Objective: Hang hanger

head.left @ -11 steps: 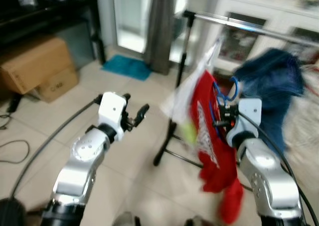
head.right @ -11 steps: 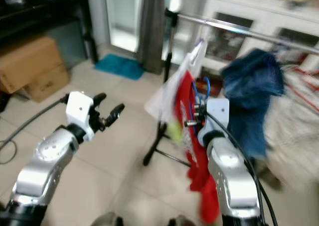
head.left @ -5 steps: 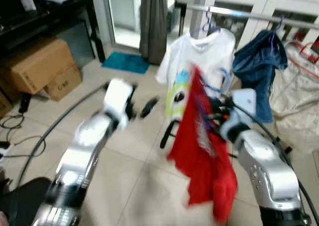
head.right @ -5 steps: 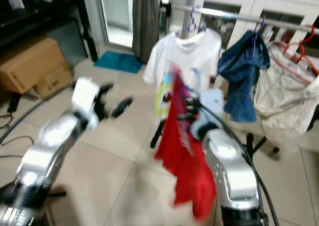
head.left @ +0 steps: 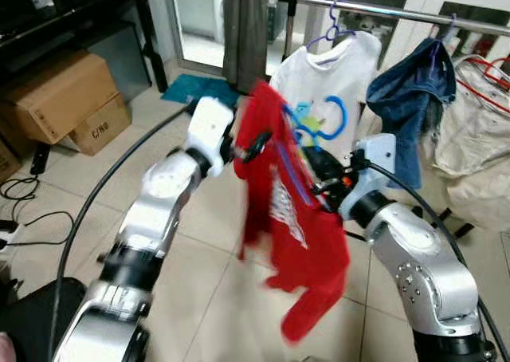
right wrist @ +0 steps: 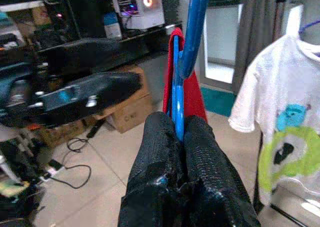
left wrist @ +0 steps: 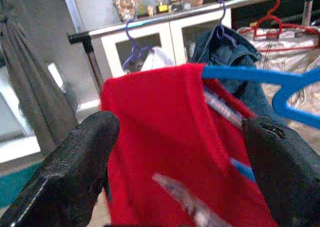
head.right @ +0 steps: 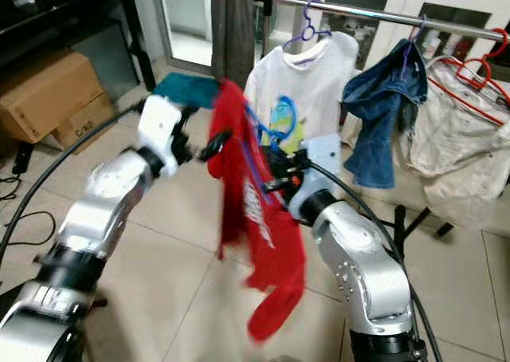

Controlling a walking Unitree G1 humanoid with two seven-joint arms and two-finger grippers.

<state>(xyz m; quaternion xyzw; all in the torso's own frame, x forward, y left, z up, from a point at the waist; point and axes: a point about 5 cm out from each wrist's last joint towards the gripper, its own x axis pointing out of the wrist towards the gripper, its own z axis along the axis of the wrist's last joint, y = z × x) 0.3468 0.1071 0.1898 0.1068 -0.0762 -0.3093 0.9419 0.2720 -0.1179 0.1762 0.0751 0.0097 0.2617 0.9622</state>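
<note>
A red shirt [head.left: 295, 218] hangs on a blue hanger [head.left: 320, 116] in front of me. My right gripper [head.left: 323, 175] is shut on the hanger's blue bar [right wrist: 182, 87], with the fingers [right wrist: 160, 152] pressed together around it. My left gripper [head.left: 247, 143] is open at the shirt's upper left edge. In the left wrist view the red cloth [left wrist: 165, 137] lies between the spread fingers [left wrist: 75, 172], untouched as far as I can tell. The clothes rail [head.left: 382, 9] runs behind, above both grippers.
On the rail hang a white T-shirt [head.left: 351, 75] on a purple hanger, a denim garment [head.left: 410, 91], a beige garment [head.left: 470, 139] and red hangers [head.left: 490, 67]. Cardboard boxes [head.left: 56, 99] and cables lie at the left. A grey curtain [head.left: 245, 27] hangs behind.
The view has shifted as I moved. The red shirt on its hanger has swung left towards my left gripper, which has risen to the shirt's top edge. The right gripper keeps its hold.
</note>
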